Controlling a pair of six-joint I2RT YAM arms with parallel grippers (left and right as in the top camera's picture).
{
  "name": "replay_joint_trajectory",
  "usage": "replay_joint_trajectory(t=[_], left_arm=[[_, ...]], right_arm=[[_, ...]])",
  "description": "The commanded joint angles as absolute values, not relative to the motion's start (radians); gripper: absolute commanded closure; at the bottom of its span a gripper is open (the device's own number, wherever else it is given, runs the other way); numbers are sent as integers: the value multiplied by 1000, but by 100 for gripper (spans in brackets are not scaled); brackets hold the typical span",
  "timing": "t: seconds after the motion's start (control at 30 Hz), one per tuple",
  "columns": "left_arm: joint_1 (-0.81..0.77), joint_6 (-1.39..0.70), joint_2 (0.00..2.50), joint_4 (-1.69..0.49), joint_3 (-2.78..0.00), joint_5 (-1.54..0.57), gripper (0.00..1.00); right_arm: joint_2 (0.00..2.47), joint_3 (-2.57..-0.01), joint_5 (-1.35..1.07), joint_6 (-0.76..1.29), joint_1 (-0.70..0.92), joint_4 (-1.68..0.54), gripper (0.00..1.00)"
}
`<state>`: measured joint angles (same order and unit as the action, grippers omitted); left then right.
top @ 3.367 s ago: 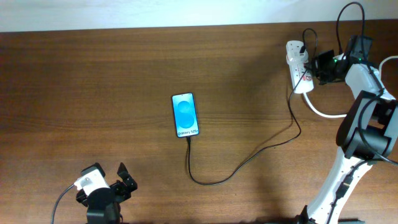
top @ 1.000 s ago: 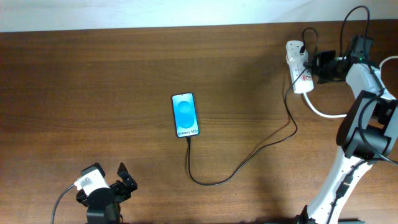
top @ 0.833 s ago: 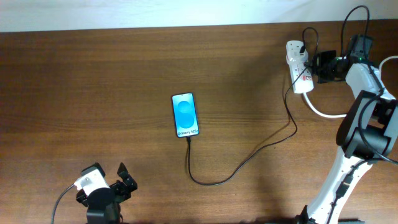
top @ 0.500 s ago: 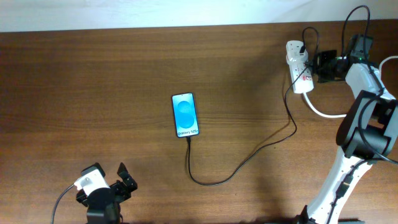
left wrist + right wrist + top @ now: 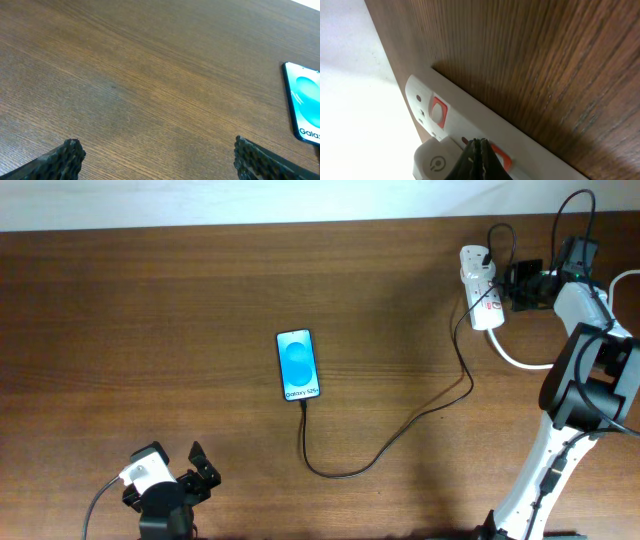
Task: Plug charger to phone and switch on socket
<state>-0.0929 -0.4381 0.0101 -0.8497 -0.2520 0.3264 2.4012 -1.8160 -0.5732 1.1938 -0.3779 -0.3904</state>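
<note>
While holding left tool (image 5: 157, 152) open at seven o'clock, rests closed right tool (image 5: 479, 149) on red switch (image 5: 502, 161) of elongated white power strip (image 5: 465, 120), two o'clock.

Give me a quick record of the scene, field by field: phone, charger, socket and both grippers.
phone: flat on table, screen lit blue
charger: tip meets phone's near end, cable loops to socket
socket: white, far right of table
left gripper: open, empty, over bare table
right gripper: shut, tips at a red switch on socket
</note>
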Motion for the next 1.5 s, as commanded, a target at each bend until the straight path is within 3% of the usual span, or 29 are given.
replay_joint_trajectory(t=[0.0,0.37,0.7,1.47], left_arm=[[-91,-440,7,-851,-251,337,1],[-91,-440,7,-851,-251,337,1],[-91,-440,7,-851,-251,337,1],[-91,-440,7,-851,-251,337,1]], right_arm=[[2441,-1805,-673,1183,-331,-416,96],[2289,-1806,-654,1131,-341,-482,96],[2301,-1805,-553,1123,-349,-482,96],[2380,-1799,-566,1123,-347,-472,96]])
